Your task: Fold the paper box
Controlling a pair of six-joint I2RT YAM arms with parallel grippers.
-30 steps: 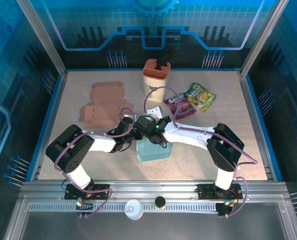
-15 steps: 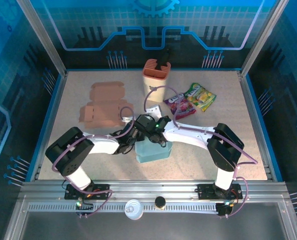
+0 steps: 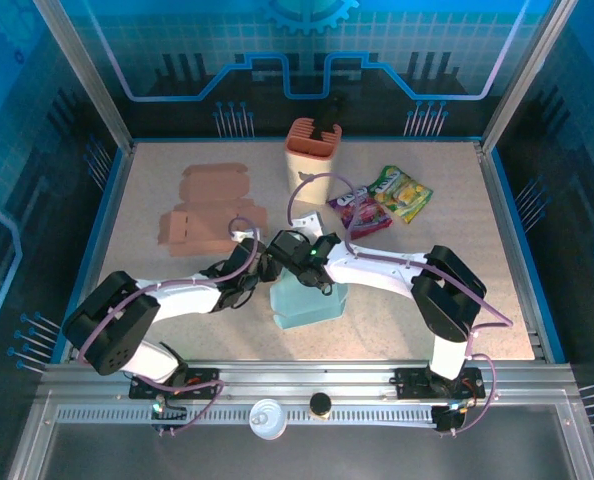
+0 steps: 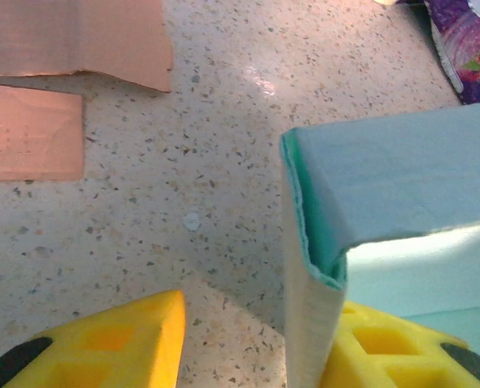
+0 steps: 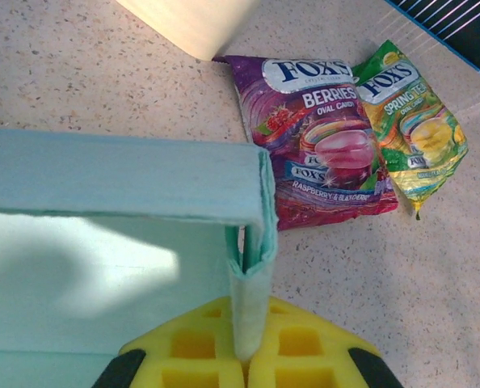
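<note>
The teal paper box (image 3: 307, 300) stands partly folded at mid-table, one side wall raised. My right gripper (image 5: 246, 356) is shut on the folded double edge of a box wall (image 5: 250, 299), reaching in from the right (image 3: 302, 262). At the box's left corner, my left gripper (image 4: 256, 352) is open (image 3: 260, 268). The corner wall (image 4: 311, 323) stands between its yellow fingers, against the right finger (image 4: 385, 347). Bare table shows between the wall and the left finger (image 4: 103, 343).
A flat brown cardboard blank (image 3: 212, 205) lies at the back left, just beyond the left gripper (image 4: 78, 40). A beige holder (image 3: 312, 150) stands at the back. Purple (image 3: 362, 212) and green (image 3: 405, 192) candy bags lie right of the box.
The left gripper's jaws have opened off the box wall they were pinching. The left arm has stretched lower and further left at its elbow. The right gripper keeps its grip.
</note>
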